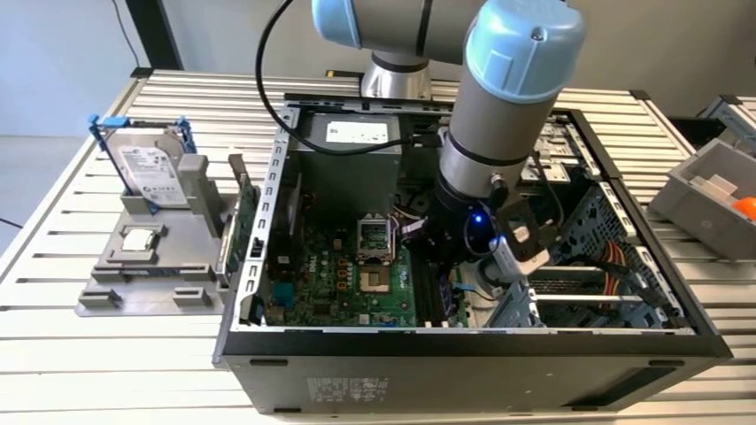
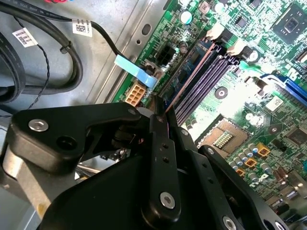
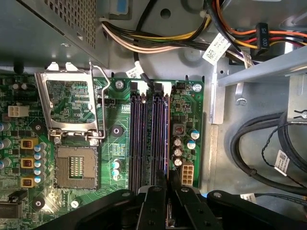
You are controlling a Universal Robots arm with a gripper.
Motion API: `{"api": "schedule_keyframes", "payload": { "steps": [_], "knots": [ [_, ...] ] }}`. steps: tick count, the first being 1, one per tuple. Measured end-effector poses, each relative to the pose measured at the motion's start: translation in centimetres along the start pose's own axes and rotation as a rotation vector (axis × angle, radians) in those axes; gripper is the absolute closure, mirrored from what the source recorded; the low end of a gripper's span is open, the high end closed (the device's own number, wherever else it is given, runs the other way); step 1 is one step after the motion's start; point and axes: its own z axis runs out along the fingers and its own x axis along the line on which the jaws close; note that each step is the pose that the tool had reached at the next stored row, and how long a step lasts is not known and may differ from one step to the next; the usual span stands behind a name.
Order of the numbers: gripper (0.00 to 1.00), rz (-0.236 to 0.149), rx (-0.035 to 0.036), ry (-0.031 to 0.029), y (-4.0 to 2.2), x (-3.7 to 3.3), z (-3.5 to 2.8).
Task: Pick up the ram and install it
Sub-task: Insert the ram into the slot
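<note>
Gripper (image 3: 166, 191) jaws clamped on ram (image 3: 166, 139), edge-on over motherboard (image 3: 120, 139) slots. Cable tags illegible. Exterior view: hard drive (image 1: 154, 173) on rack outside case (image 1: 473, 354).

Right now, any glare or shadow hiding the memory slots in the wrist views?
First wrist view: memory slots evenly lit, no glare, the hand a dark mass. Second wrist view: slots lit too, pale sheen on the case floor.

Exterior view looks down from above; both wrist views, close in, share the memory slots (image 3: 148, 139).
</note>
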Motion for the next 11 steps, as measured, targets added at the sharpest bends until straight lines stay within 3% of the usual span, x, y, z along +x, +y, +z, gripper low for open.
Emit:
{"api": "schedule_keyframes", "payload": {
  "steps": [11],
  "knots": [
    [1.0,0.004,0.0035,-0.0005,0.12,0.27,-0.33]
  ]
}}
